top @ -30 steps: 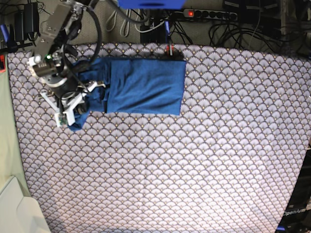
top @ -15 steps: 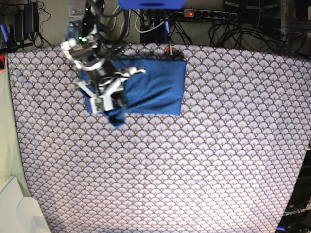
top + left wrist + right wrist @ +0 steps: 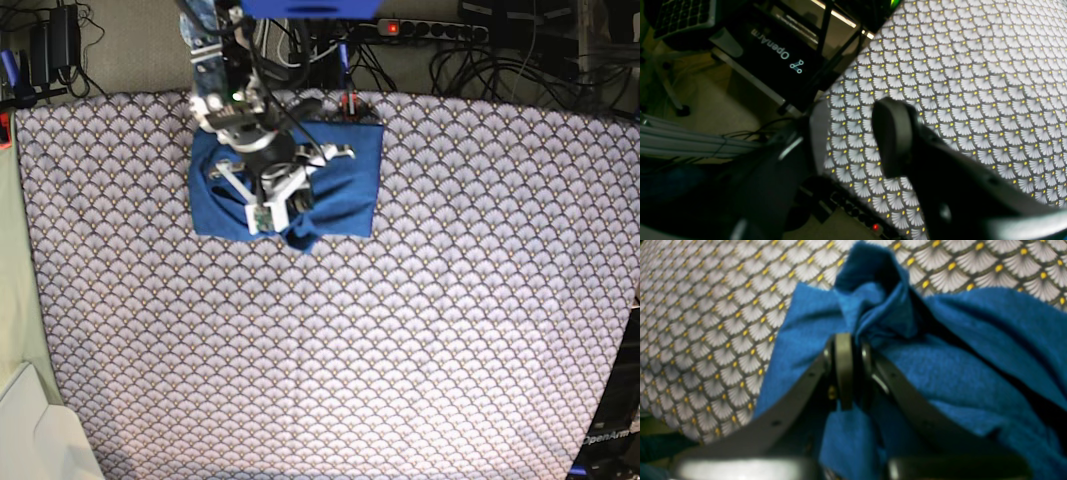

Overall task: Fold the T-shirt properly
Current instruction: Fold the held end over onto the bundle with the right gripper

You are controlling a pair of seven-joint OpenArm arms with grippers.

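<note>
Blue T-shirt point(image 3: 345, 190) lies folded, long axis sideways.

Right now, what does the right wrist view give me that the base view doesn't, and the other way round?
Only the right wrist view shows the right gripper close up, shut on a bunched fold of the T-shirt.

Only the base view shows the whole T-shirt as a folded rectangle near the table's far edge, the right arm over it, and the power strip behind the table.

Both show the blue T-shirt lying on the scallop-patterned table cloth.
</note>
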